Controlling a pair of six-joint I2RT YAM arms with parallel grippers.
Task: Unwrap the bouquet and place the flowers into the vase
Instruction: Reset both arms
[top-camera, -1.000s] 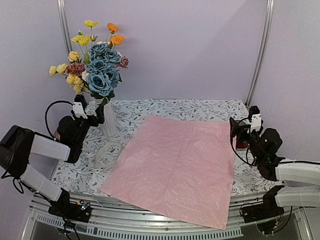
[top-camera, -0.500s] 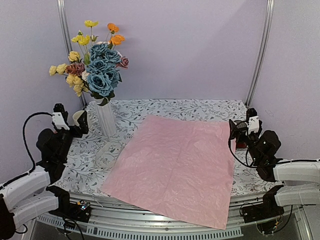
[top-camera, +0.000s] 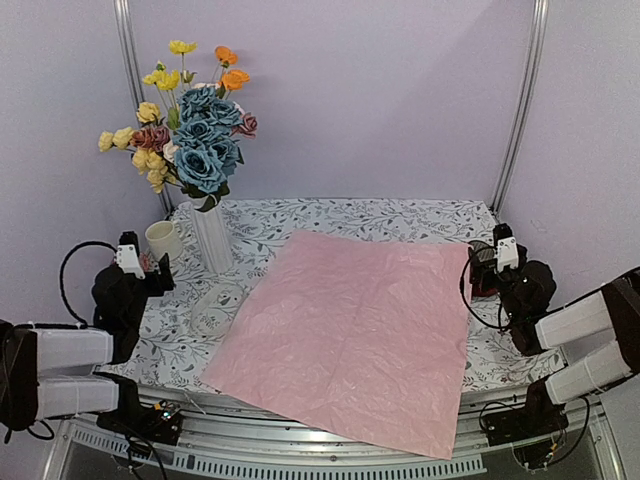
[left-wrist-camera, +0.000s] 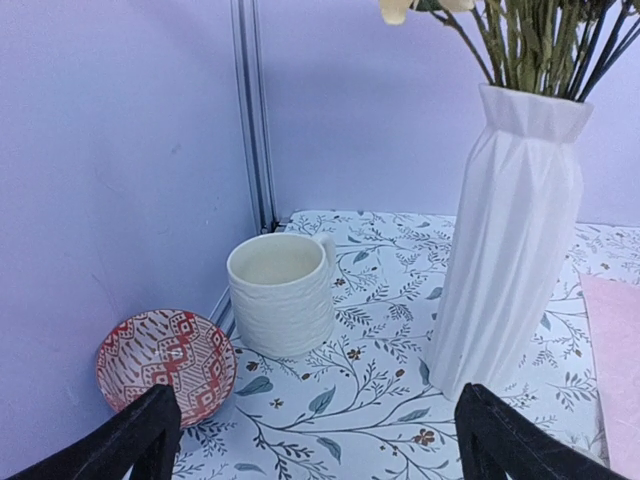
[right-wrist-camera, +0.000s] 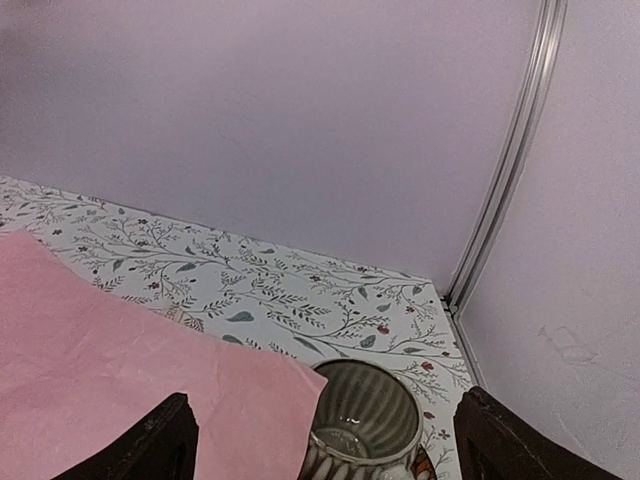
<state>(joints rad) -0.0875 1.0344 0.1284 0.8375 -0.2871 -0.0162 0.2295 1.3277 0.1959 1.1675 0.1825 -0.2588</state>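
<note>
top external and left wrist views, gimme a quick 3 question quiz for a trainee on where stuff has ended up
1. True or false: the flowers stand in the vase.
2. In the left wrist view, what lies left of the cream mug? A) a red patterned dish B) a spoon C) a ribbon
3. What lies spread flat over the middle of the table?

Key: 1 true; 2 A; 3 the pink wrapping paper.
</note>
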